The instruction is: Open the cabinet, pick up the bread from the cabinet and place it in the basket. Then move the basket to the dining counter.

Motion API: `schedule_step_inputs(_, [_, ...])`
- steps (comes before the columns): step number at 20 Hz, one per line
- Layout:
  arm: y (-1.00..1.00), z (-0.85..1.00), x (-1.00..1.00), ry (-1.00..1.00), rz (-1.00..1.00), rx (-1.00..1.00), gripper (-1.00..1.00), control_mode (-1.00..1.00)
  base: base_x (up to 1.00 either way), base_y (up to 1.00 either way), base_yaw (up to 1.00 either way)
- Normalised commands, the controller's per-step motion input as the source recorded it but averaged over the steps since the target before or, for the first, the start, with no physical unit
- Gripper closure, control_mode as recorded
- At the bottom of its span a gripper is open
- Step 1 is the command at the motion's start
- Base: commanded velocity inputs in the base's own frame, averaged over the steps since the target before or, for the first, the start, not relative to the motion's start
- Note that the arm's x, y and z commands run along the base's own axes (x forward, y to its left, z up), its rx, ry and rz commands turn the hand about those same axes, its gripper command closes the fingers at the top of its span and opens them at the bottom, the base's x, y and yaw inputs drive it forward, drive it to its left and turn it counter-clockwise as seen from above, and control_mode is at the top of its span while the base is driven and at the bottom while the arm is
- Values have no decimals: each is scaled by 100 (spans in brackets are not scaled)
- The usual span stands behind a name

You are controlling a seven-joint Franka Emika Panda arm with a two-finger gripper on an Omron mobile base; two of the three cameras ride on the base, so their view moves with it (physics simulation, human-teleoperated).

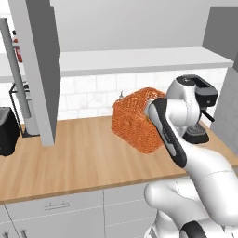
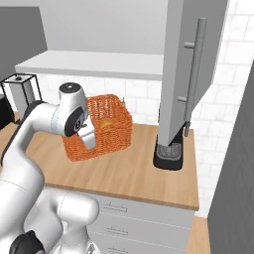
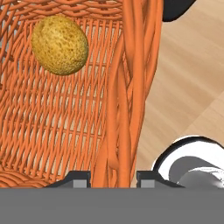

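The basket, bread inside, has its wall pinched by the claw.

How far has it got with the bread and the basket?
Done: the cabinet door stands open and the bread lies in the basket. In hand: the gripper straddles the basket's rim, one fingertip on each side, apparently gripping it. Left: the basket sits on the worktop by the tiles, so carrying it to the dining counter remains.
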Motion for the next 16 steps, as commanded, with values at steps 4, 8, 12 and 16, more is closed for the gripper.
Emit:
schedule_step_inputs(4, [2, 0, 0, -11, -6, 0, 100, -100, 0, 0, 0])
schedule_step_inputs(8, [0, 0, 0, -3, -3, 0, 100, -100, 0, 0, 0])
schedule_step_inputs(12, [0, 0, 0, 0, 0, 0, 100, -100, 0, 0, 0])
schedule_step_inputs(16, [0, 0, 0, 0, 0, 0, 100, -100, 0, 0, 0])
